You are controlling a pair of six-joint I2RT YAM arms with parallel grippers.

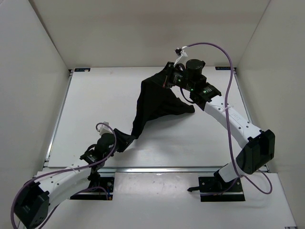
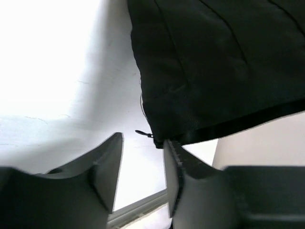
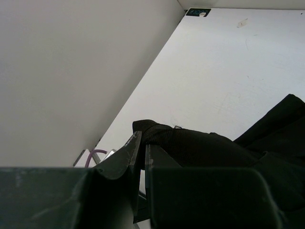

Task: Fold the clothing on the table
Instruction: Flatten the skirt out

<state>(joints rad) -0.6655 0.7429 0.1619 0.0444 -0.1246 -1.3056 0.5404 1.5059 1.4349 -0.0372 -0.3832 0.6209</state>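
The black clothing is stretched in a slant across the white table, from back right to front left. My right gripper holds its far end raised; in the right wrist view the gripper is shut on a ribbed fold of the clothing. My left gripper sits at the garment's near corner. In the left wrist view the gripper is open with bare table showing between the fingers. The clothing's hem corner and a small zipper pull lie just past the fingertips, touching the right one.
White walls enclose the table on the left, back and right. A metal rail runs along the near edge, with both arm bases on its near side. A purple cable loops above the right arm.
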